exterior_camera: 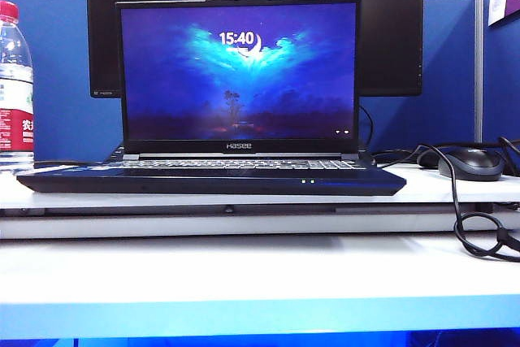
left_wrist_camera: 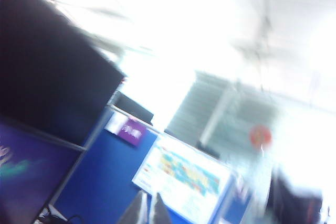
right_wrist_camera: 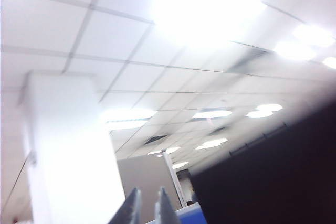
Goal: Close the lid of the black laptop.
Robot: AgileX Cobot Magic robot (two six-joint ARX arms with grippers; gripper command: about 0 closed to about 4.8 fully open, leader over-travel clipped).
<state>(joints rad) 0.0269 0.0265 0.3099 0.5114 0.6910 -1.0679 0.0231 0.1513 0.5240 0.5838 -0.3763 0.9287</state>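
While the black Hasee laptop [exterior_camera: 211, 176] stands with its thin black lid [exterior_camera: 238, 75] upright, left gripper [left_wrist_camera: 148, 209] and right gripper [right_wrist_camera: 145, 207], fingertips slightly apart, aim upward, toward the ceiling.

You saw only the fingertips of the left gripper [left_wrist_camera: 147, 209] and right gripper [right_wrist_camera: 145, 206], cut off at each frame's edge. Beyond the left tips, the monitor [left_wrist_camera: 47, 82] was blurred; neither gripper appeared in the exterior view.

My exterior view is sharp and evenly lit. Both wrist views are motion-blurred, washed out by glaring ceiling lights [right_wrist_camera: 210, 3].
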